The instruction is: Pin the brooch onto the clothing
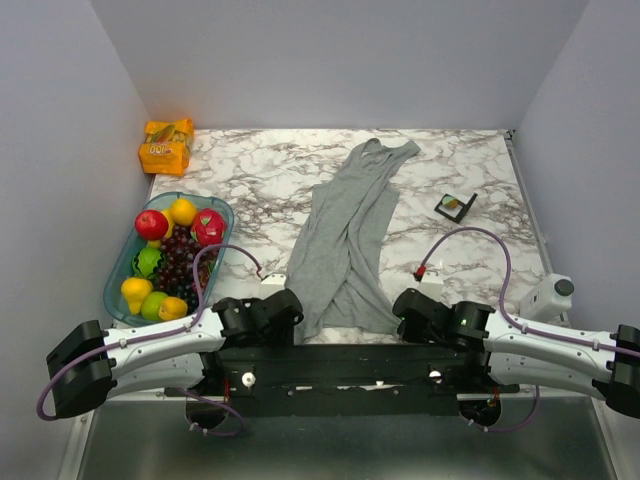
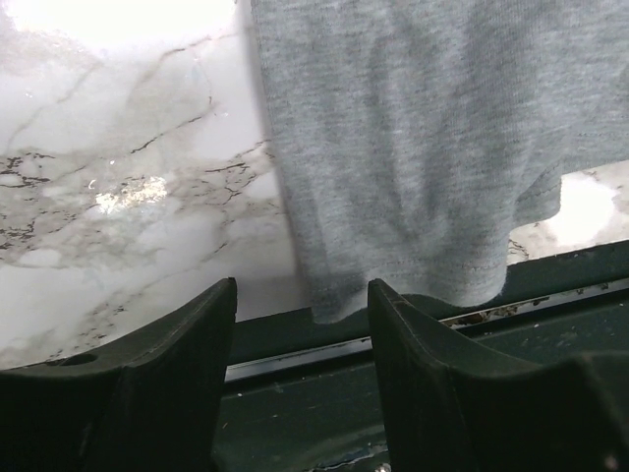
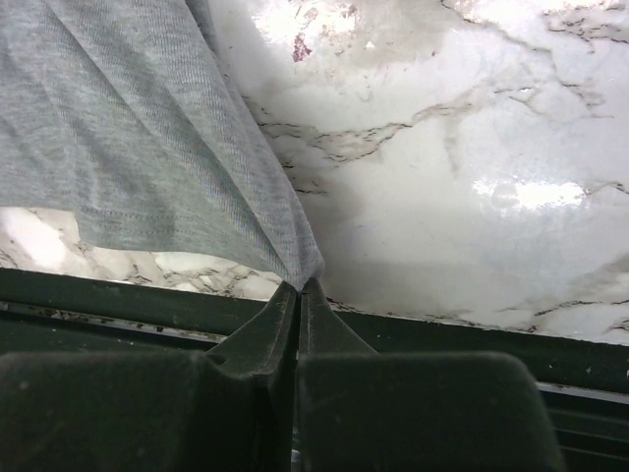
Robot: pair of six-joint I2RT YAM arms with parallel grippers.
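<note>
we are straightening the tank top point(image 1: 345, 240): right end effector point(image 3: 299, 287) pinches its hem, spread left end effector point(image 2: 303, 291) must grip next.

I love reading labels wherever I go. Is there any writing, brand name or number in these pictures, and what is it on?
Orange packet: pale lettering on its front, too blurred to read.
Black card under the brooch: too small to tell whether it carries any print.
Grey tank top and marble table: no text in any view.
So nothing here can be read.
</note>
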